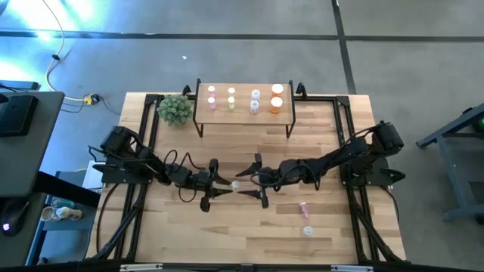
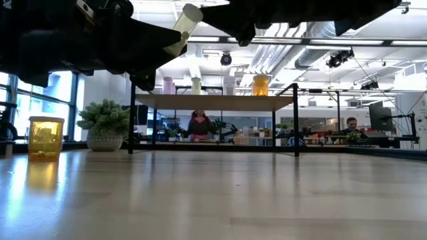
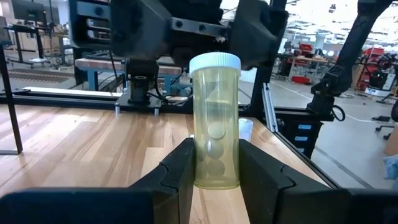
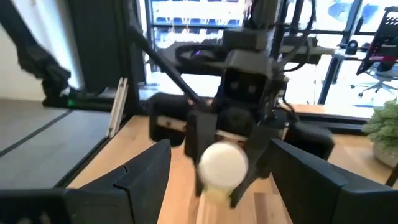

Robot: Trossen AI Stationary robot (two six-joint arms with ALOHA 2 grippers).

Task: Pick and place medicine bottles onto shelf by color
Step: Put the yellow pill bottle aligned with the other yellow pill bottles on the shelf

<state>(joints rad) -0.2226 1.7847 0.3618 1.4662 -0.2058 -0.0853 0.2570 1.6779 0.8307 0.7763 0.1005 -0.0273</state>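
A yellow-green medicine bottle [image 3: 215, 118] with a white cap hangs over the middle of the table, with my left gripper [image 1: 225, 184] shut on it. My right gripper [image 1: 249, 185] faces it from the table's right side, open. Its fingers stand on either side of the white cap [image 4: 222, 165], and I see no touch. The shelf [image 1: 243, 113] stands at the far edge on black legs. On it stand pink [image 1: 212, 98], yellow-green [image 1: 231, 98], pale [image 1: 255, 102] and orange [image 1: 277, 98] bottles. My left gripper pinches the bottle's lower body [image 3: 214, 171], near its bottom end, between its two fingers [image 3: 180, 168]. The fingers come level from the table's left side and cross the bottle. The bottle is clear of the table, and its cap end [image 2: 191, 13] sticks out toward my right gripper, tilted upward.
A pink bottle [image 1: 303, 208] lies and a clear one [image 1: 308, 230] stands on the table near the right front. An orange bottle [image 2: 45, 137] stands on the table at the left of the low view. A small potted plant [image 1: 175, 109] sits left of the shelf.
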